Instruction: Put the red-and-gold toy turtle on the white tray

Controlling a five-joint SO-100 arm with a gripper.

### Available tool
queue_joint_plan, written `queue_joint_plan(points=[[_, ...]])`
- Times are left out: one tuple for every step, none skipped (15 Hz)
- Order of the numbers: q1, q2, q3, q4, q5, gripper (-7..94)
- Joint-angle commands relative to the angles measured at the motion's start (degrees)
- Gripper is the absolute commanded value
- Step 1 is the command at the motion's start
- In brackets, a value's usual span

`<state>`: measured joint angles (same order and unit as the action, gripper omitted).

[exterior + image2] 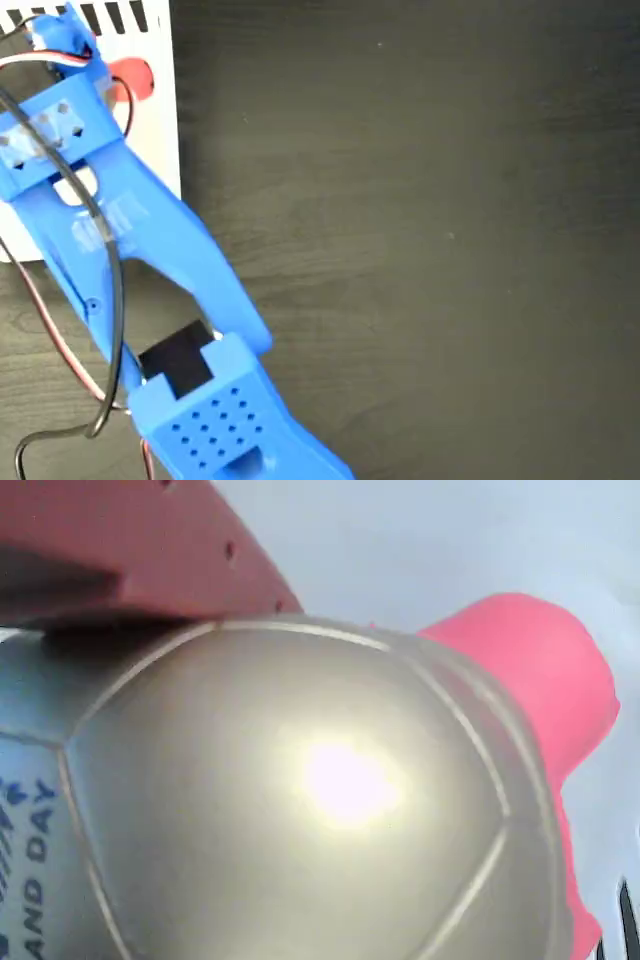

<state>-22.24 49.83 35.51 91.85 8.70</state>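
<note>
Turtle (pixel 330 810) filled the wrist view, gold shell against one red finger (pixel 130 550) at upper left. In the fixed view its red part (pixel 135 78) showed over the white tray (pixel 160 110) at upper left, beside the gripper (pixel 85 70). Jaw opening and grip could not be told. Risk: near the tray's right edge, a domed shell might roll off upon release.

Robot workbench: dark wood-grain tabletop (pixel 420 250)

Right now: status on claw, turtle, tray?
Claw state unclear, over the white tray. Red-and-gold toy turtle fills the wrist view, tray behind it. Contact with tray can't be confirmed. Nothing blocking.
</note>
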Motion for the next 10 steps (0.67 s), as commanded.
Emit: queue_joint_plan(points=[[0.0, 2.9, -3.5, 0.9, 0.4, 0], [0.2, 2.9, -3.5, 1.7, 0.1, 0], [0.3, 2.9, -3.5, 2.6, -0.6, 0], [0.3, 2.9, -3.5, 4.0, -2.0, 0], [0.3, 3.0, -3.3, 5.4, -3.6, 0], [0.4, 3.1, -3.3, 6.4, -4.3, 0], [0.7, 3.1, -3.2, 6.5, -4.3, 0], [0.9, 3.2, -3.1, 6.5, -4.2, 0], [1.0, 3.2, -3.0, 6.5, -4.1, 0], [1.0, 3.2, -2.9, 6.5, -4.0, 0]])
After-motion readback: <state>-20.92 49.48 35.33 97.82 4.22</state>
